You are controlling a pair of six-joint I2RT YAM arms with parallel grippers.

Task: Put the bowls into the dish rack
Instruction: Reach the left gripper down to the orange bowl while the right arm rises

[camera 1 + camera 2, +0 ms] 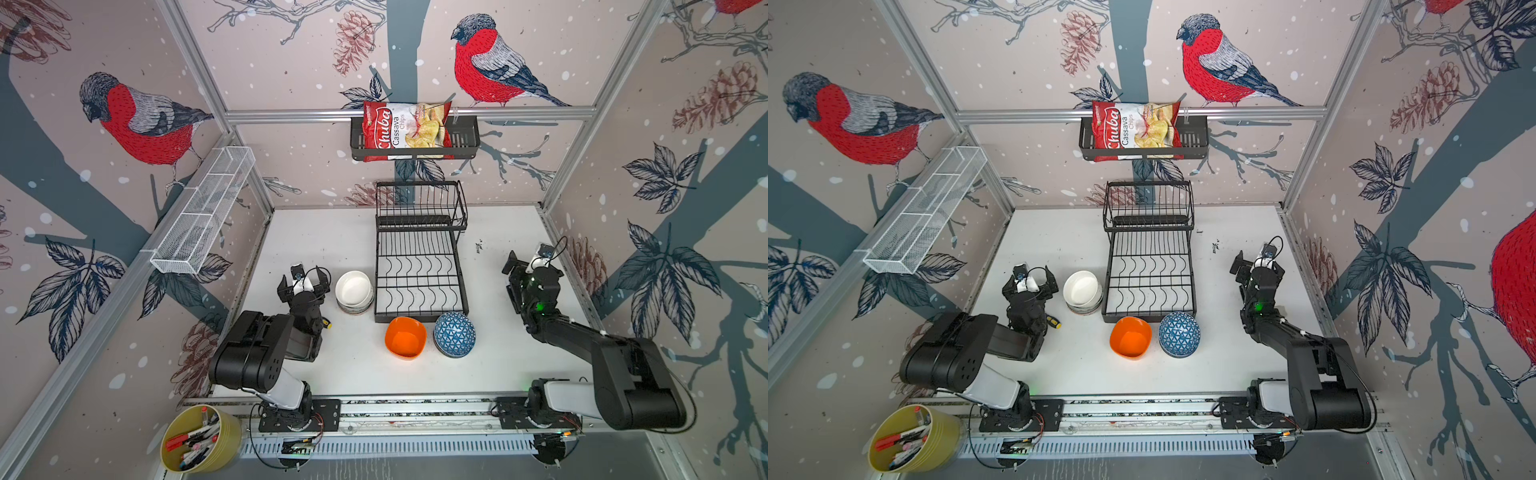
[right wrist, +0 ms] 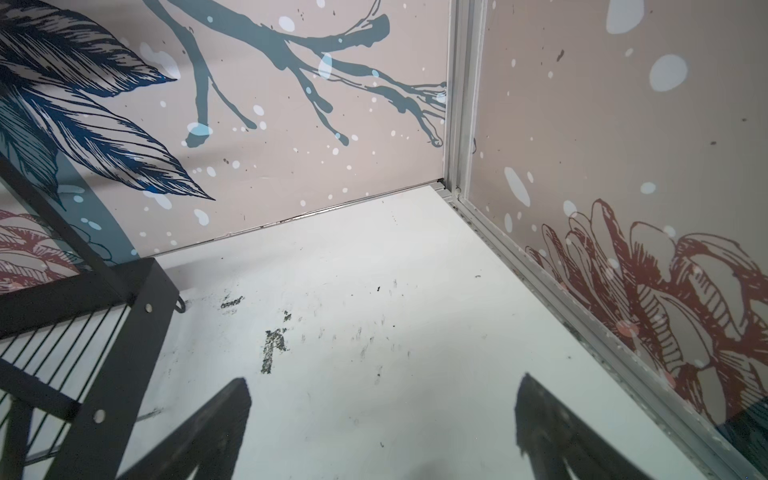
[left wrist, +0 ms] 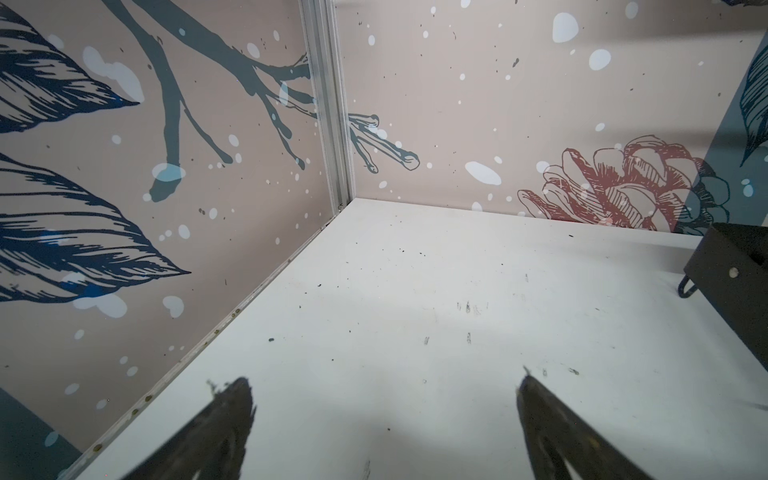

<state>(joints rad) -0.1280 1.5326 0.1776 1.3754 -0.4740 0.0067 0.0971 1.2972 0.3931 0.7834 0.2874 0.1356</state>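
Dish rack (image 1: 415,224) sits empty between your two grippers, so I'd say you're right at the first pickup. The stack of bowls (image 1: 354,289), plain white one on top, is just beside the left gripper (image 3: 383,376), on its rack side. The blue patterned bowl (image 1: 454,334), which looks flipped dome-up, and the orange bowl (image 1: 406,336) sit behind both grippers, back toward the arm bases. Left and right gripper (image 2: 384,378) are both spread wide, holding nothing. Next I'd swing the left one sideways over the stack, pinch the white rim, and stand that bowl in the curved dividers.
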